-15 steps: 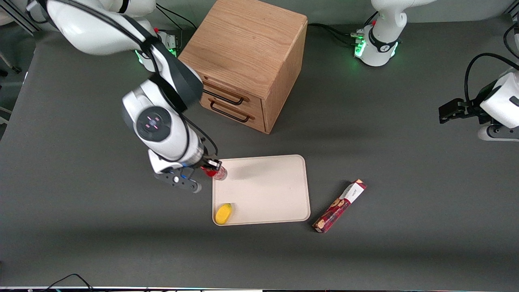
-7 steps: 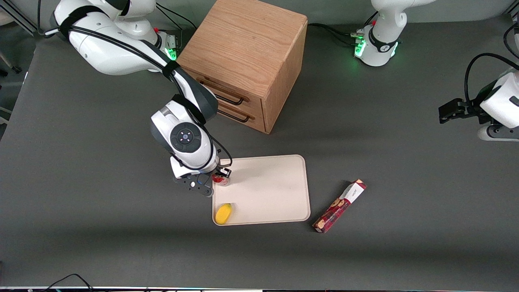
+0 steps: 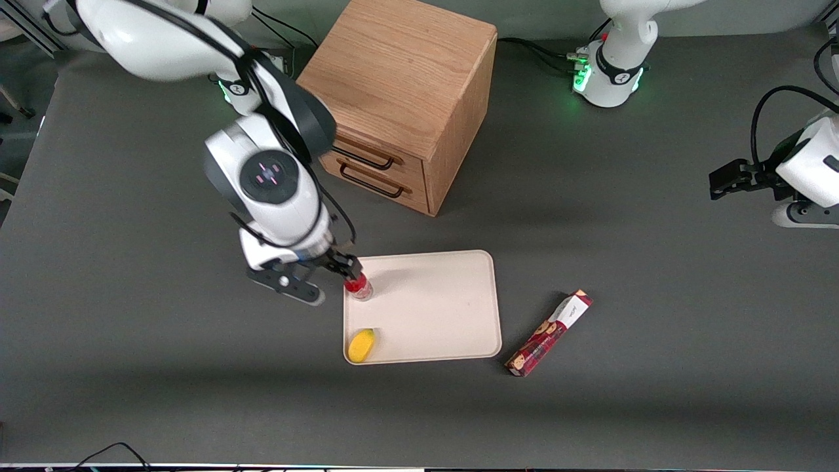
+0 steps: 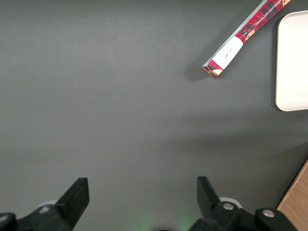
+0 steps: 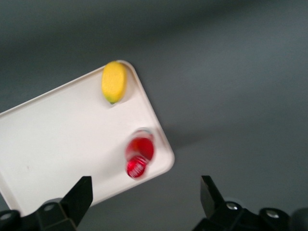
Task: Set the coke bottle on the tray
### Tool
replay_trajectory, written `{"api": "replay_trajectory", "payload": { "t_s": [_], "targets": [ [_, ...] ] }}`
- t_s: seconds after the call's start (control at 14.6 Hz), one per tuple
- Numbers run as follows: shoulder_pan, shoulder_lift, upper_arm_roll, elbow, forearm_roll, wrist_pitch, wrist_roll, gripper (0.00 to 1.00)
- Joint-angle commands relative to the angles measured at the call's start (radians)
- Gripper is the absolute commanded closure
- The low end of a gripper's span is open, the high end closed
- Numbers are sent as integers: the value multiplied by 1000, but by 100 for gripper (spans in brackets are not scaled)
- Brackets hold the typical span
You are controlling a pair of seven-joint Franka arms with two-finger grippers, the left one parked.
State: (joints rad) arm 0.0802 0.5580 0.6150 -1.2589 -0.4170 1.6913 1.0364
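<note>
The small red coke bottle [image 3: 358,286] stands upright on the cream tray [image 3: 439,308], close to the tray's edge toward the working arm's end. It also shows in the right wrist view [image 5: 139,158], seen from above with its red cap, on the tray [image 5: 57,144]. My right gripper [image 3: 337,267] is open and empty, raised just above the bottle. In the wrist view the gripper [image 5: 144,202] has its two fingers wide apart with nothing between them.
A yellow lemon-like piece [image 3: 362,345] lies in the tray's corner nearest the front camera. A wooden drawer cabinet [image 3: 400,98] stands farther from the camera than the tray. A long dark red cookie box [image 3: 549,333] lies beside the tray toward the parked arm's end.
The gripper has let go of the coke bottle and risen away from it. The bottle now stands free on the tray.
</note>
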Motion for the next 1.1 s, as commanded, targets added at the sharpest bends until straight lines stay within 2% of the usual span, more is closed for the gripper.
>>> {"api": "replay_trajectory", "payload": {
  "t_s": [0.0, 0.14, 0.27, 0.41, 0.55, 0.68, 1.03],
  "targets": [
    [-65, -171, -36, 21, 110, -177, -262, 0],
    [-71, -292, -177, 12, 197, -281, -488, 0],
    [-73, -406, -346, -70, 272, -294, -699, 0],
    [-73, -487, -495, -193, 319, -234, -887, 0],
    [-71, -549, -604, -360, 342, -94, -1008, 0],
    [-71, -589, -641, -477, 342, 0, -1038, 0],
    [-62, -567, -641, -401, 388, -16, -1006, 0]
  ]
}}
